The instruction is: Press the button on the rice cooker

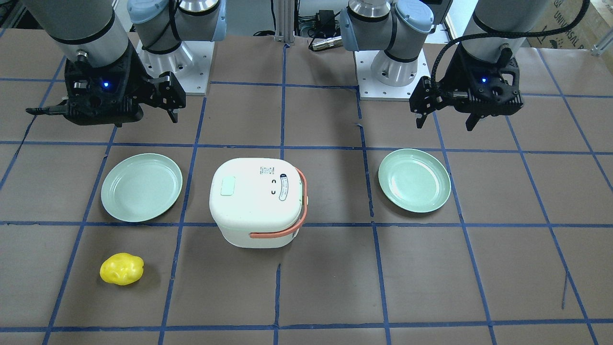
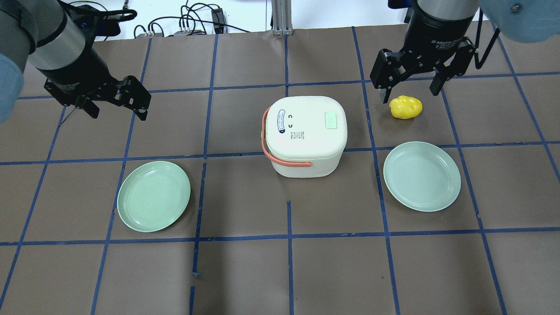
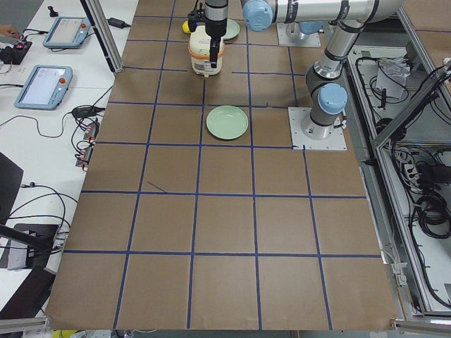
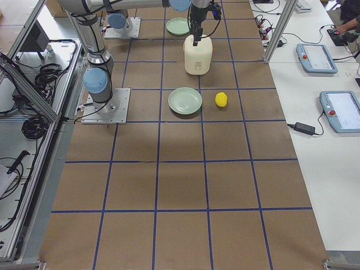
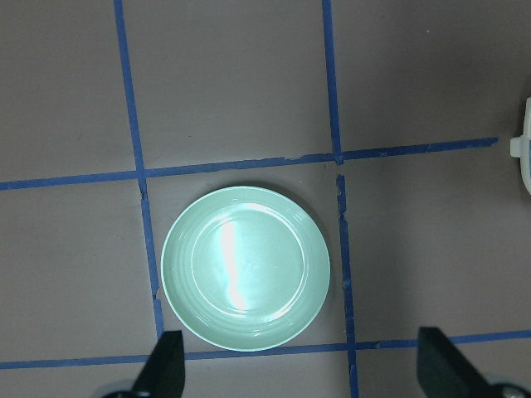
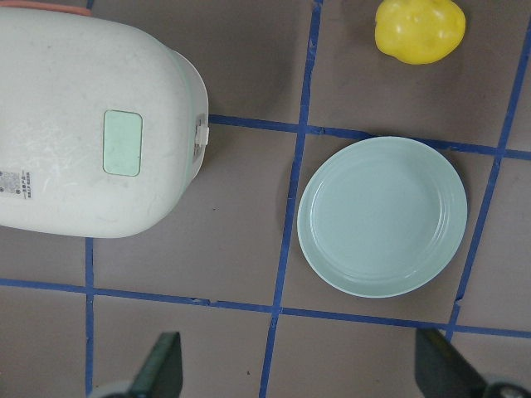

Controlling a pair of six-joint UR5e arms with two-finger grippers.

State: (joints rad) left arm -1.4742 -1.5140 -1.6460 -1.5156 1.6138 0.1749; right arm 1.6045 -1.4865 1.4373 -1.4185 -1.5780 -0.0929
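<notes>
The white rice cooker [image 2: 306, 131] with a salmon handle stands mid-table, also in the front view [image 1: 258, 201]. Its pale green button [image 2: 331, 120] sits on the lid toward my right side and shows in the right wrist view [image 6: 123, 143]. My right gripper [image 2: 410, 91] is open and empty, held high to the right of the cooker, near the yellow object. My left gripper [image 2: 114, 109] is open and empty, held high well left of the cooker. In the front view the right gripper [image 1: 105, 117] and the left gripper [image 1: 446, 120] both hang apart from the cooker.
A green plate [image 2: 153, 195] lies left of the cooker, under the left wrist camera [image 5: 246, 267]. A second green plate [image 2: 422, 176] lies to the right. A yellow lumpy object [image 2: 406, 107] lies beside the cooker's button side. Blue tape lines grid the brown table.
</notes>
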